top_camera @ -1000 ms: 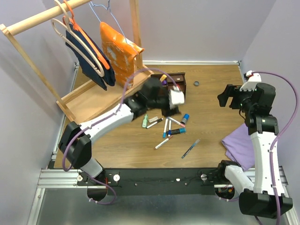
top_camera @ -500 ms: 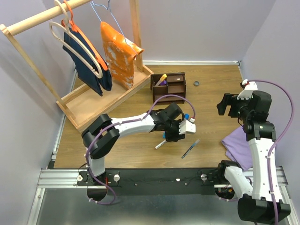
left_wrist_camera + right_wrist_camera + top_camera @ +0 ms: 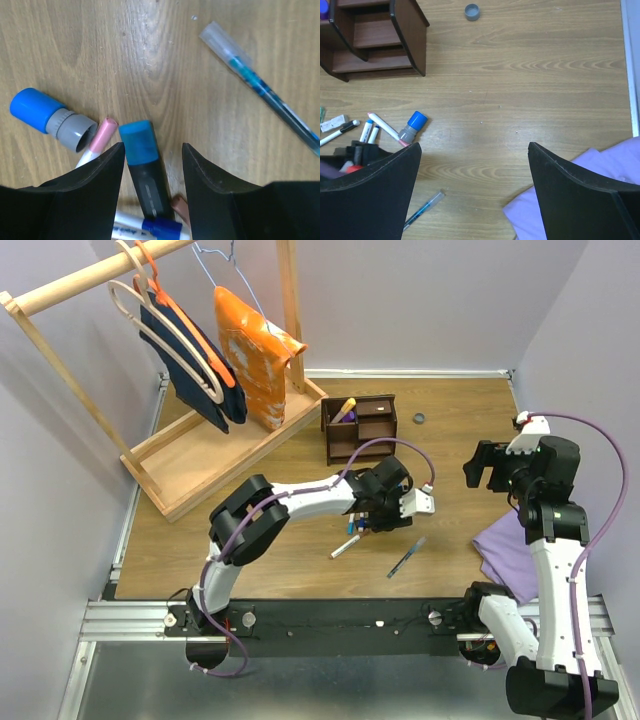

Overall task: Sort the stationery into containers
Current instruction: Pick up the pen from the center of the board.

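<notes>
My left gripper (image 3: pixel 366 523) is low over the pile of pens (image 3: pixel 357 530) at mid table. In the left wrist view it (image 3: pixel 152 150) is open, its jaws on either side of a black marker with a blue cap (image 3: pixel 141 152), with gaps on both sides. Beside it lie a grey stick with a blue cap (image 3: pixel 50 117), a pink-capped pen (image 3: pixel 102 135), a white pen with a blue band (image 3: pixel 150 227) and a clear blue pen (image 3: pixel 265 92). The dark brown organizer (image 3: pixel 362 428) stands behind the pile, a marker in one compartment. My right gripper (image 3: pixel 484 466) is open, empty and held high at the right.
A purple cloth (image 3: pixel 510 545) lies at the right edge. A small grey cap (image 3: pixel 420 419) sits right of the organizer. A pale wooden clothes rack (image 3: pixel 200 440) with hanging garments fills the back left. A white pen (image 3: pixel 345 545) and the clear blue pen (image 3: pixel 407 556) lie nearer the front.
My left arm has swung from beside the organizer forward and down onto the pen pile. Its open jaws now straddle the blue-capped marker. The right arm has barely moved.
</notes>
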`<move>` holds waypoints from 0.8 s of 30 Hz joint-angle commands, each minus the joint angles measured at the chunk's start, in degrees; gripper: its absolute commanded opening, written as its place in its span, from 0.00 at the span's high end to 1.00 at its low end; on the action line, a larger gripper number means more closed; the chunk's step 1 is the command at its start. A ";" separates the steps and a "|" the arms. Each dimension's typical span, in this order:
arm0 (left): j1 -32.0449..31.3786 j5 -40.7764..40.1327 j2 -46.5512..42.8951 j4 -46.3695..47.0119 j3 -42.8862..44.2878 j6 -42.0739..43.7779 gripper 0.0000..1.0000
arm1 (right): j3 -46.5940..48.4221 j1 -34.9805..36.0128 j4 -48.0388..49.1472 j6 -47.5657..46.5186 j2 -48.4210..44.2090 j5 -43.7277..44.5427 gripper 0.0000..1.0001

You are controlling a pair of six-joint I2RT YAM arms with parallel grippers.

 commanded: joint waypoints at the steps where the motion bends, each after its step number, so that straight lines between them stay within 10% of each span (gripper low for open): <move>1: -0.23 -3.72 4.84 0.59 2.36 -0.62 0.43 | 0.30 -0.47 -1.52 -2.15 0.10 0.47 0.05; 17: 0.74 8.39 1.69 -8.89 2.27 0.17 0.90 | -0.49 -0.47 -1.00 -3.03 0.80 0.29 0.05; 24: 1.96 19.73 -3.15 -22.42 21.03 -0.18 1.00 | 1.08 -0.47 -0.47 -2.59 3.00 -0.41 0.05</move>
